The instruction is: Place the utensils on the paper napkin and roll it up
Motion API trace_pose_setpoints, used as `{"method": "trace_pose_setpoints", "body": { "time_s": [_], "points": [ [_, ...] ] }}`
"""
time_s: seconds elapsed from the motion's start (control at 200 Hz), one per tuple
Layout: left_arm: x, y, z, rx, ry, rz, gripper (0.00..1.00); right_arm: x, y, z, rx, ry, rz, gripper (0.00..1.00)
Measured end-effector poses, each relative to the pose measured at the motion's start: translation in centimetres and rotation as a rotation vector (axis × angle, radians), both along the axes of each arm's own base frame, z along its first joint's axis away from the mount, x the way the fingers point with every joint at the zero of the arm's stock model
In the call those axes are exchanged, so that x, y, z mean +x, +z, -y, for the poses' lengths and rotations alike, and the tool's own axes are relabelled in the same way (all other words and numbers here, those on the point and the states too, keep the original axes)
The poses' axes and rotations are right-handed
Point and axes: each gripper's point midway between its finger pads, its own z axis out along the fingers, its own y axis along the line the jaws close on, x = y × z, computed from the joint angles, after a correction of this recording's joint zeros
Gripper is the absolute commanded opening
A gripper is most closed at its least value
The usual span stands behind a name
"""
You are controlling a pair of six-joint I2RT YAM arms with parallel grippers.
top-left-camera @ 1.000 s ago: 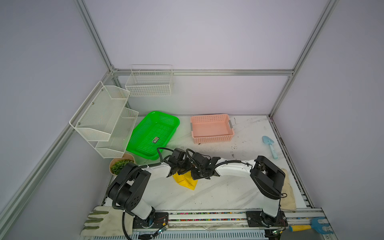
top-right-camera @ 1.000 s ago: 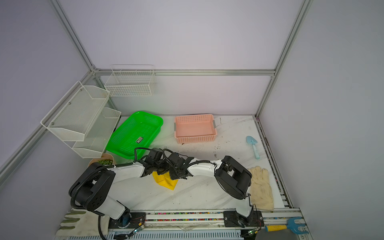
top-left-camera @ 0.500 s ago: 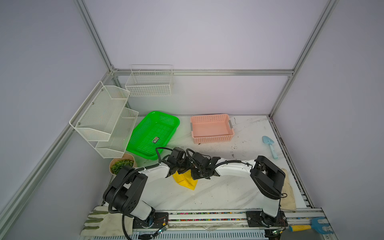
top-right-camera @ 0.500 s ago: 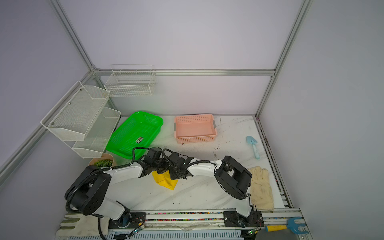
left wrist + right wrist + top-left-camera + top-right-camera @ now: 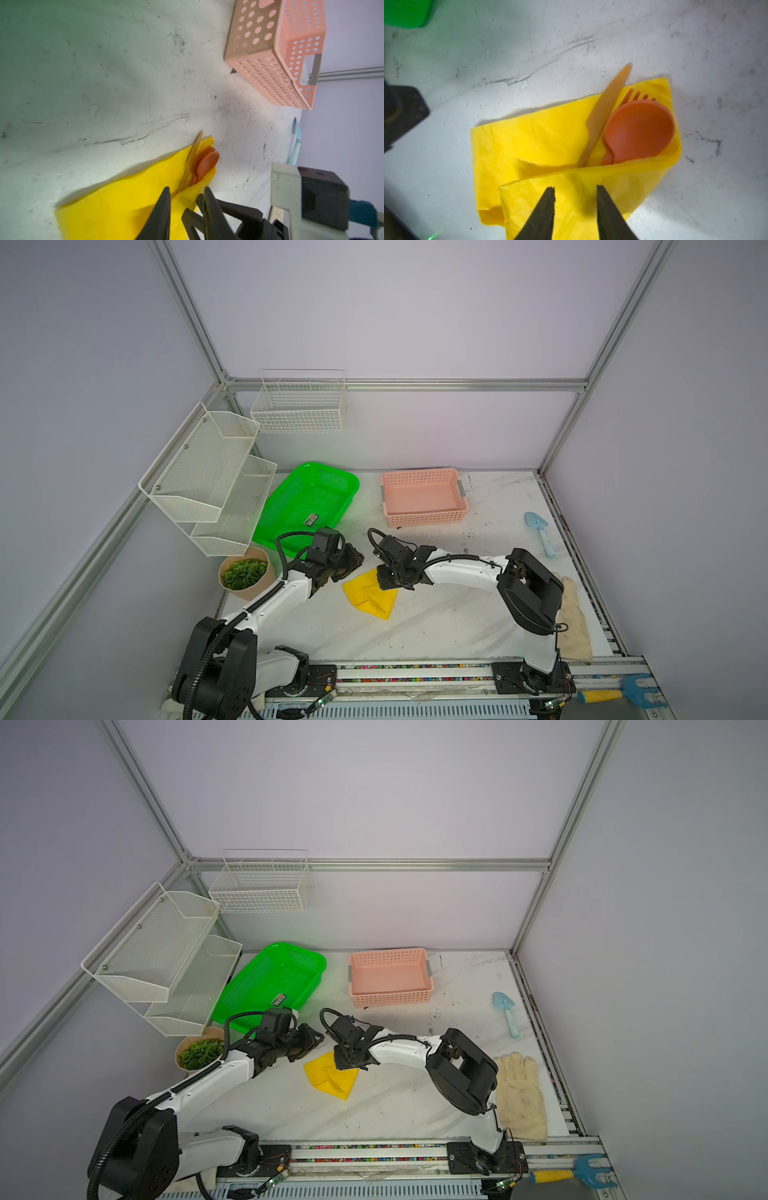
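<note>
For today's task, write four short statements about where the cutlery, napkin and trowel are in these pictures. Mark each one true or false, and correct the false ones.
1. A fold of the yellow napkin covers the handle of the orange spoon. True.
2. The fork lies on bare table, apart from the spoon. False: the fork lies under the spoon, on the napkin.
3. The tip of the knife reaches past the napkin's edge. True.
4. The light-blue trowel sits in the pink basket. False: the trowel lies on the table, to the right of the pink basket, which has nothing in it.
</note>
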Motion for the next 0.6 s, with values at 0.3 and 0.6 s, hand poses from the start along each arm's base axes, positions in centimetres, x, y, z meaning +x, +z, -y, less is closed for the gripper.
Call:
{"method": "trace_pose_setpoints", "body": {
  "time_s": [0.3, 0.6],
  "points": [
    [-1.2, -0.6, -2.2, 0.036, 0.049, -0.025, 0.27, -0.1, -0.5, 0.1, -0.03, 0.006, -0.01, 0.36],
    [-2.4, -0.5, -1.8, 0.022, 0.005, -0.003, 0.25, 0.8, 1.7, -1.1, 0.004, -0.002, 0.034, 0.35]
  ]
}}
